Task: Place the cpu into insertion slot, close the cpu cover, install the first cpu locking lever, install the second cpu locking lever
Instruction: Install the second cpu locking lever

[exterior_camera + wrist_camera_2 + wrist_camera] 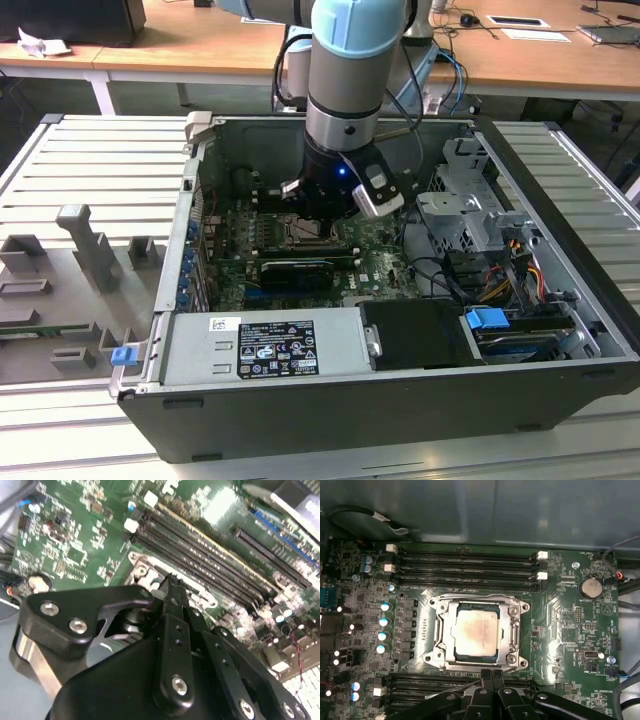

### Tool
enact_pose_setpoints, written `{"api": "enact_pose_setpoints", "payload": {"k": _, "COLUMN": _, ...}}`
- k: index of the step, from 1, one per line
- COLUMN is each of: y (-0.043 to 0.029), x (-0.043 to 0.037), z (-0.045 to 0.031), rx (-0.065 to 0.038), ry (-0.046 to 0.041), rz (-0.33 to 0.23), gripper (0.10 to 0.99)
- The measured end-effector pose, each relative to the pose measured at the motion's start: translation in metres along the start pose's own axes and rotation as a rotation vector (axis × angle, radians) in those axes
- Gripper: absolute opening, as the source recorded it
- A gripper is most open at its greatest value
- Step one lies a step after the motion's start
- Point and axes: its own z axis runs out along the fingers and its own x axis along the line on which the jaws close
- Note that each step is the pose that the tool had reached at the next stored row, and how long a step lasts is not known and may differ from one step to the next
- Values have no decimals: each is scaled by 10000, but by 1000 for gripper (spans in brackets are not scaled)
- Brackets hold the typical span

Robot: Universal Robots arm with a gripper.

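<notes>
Green motherboard (570,630), cpu (476,632) under closed cpu cover (510,630), tool (492,676) beside

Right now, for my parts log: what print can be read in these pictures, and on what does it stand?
Black-and-white sticker on the grey metal box: too small to read.
White lettering on the green circuit board: "BATTERY" by the coin cell, most of it too blurred to read.
Pale silvery square cpu: no legible marking.
Little can be quoted.
</notes>
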Motion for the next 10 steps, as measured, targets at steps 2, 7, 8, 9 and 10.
{"api": "enact_pose_setpoints", "payload": {"k": 2, "y": -5, "x": 68, "z": 5, "rx": -8, "ry": 1, "rz": -12, "gripper": 106}}
{"api": "enact_pose_setpoints", "payload": {"k": 7, "y": -7, "x": 181, "z": 48, "rx": -13, "ry": 7, "rz": -67, "gripper": 106}}
{"api": "enact_pose_setpoints", "payload": {"k": 8, "y": -9, "x": 189, "z": 67, "rx": -14, "ry": 8, "rz": -78, "gripper": 106}}
{"api": "enact_pose_setpoints", "payload": {"k": 9, "y": -14, "x": 196, "z": 113, "rx": -15, "ry": 11, "rz": -97, "gripper": 106}}
{"api": "enact_pose_setpoints", "payload": {"k": 10, "y": -18, "x": 199, "z": 148, "rx": -22, "ry": 13, "rz": -117, "gripper": 106}}
